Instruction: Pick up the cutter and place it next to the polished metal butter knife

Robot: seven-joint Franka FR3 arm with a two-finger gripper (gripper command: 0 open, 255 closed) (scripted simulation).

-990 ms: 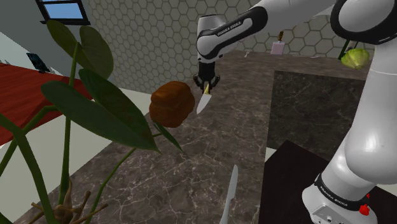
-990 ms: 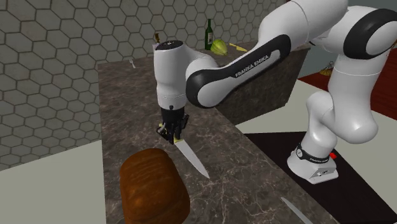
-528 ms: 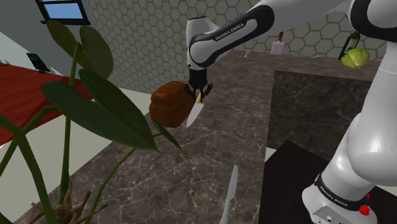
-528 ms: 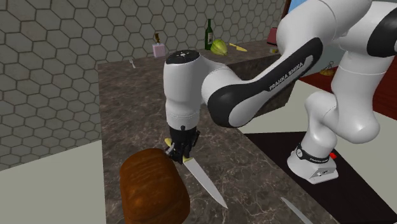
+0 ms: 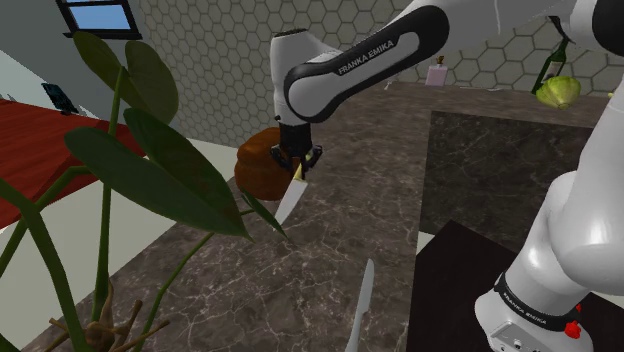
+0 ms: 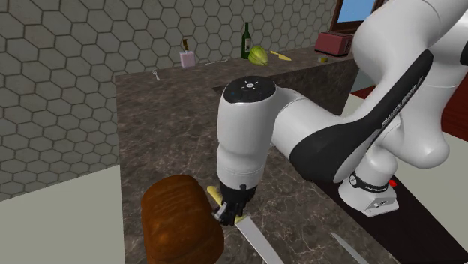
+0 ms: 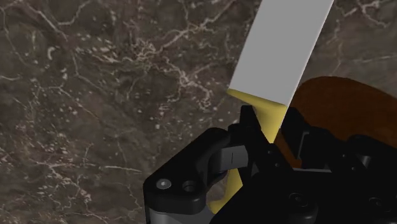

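The cutter is a knife with a yellow handle and a broad grey blade (image 5: 288, 201) (image 6: 259, 242) (image 7: 286, 44). My gripper (image 5: 299, 160) (image 6: 229, 212) (image 7: 267, 137) is shut on its handle and holds it above the dark marble counter (image 5: 330, 250), blade slanting downward. It hangs right beside a brown bread loaf (image 5: 256, 172) (image 6: 180, 223) (image 7: 337, 108). The metal butter knife (image 5: 362, 300) (image 6: 349, 248) lies flat on the counter nearer the stand, well apart from the held knife.
A large-leaved plant (image 5: 130, 170) rises at the shoulder view's left. The dark side of the counter's other arm faces the stand. At the far end are a green vegetable (image 6: 258, 55), a bottle (image 6: 245, 41) and a small pink container (image 6: 186, 57).
The arm has carried the knife along the counter toward the shoulder view's left and nearer the camera, staying close to the loaf. The grip has not changed.
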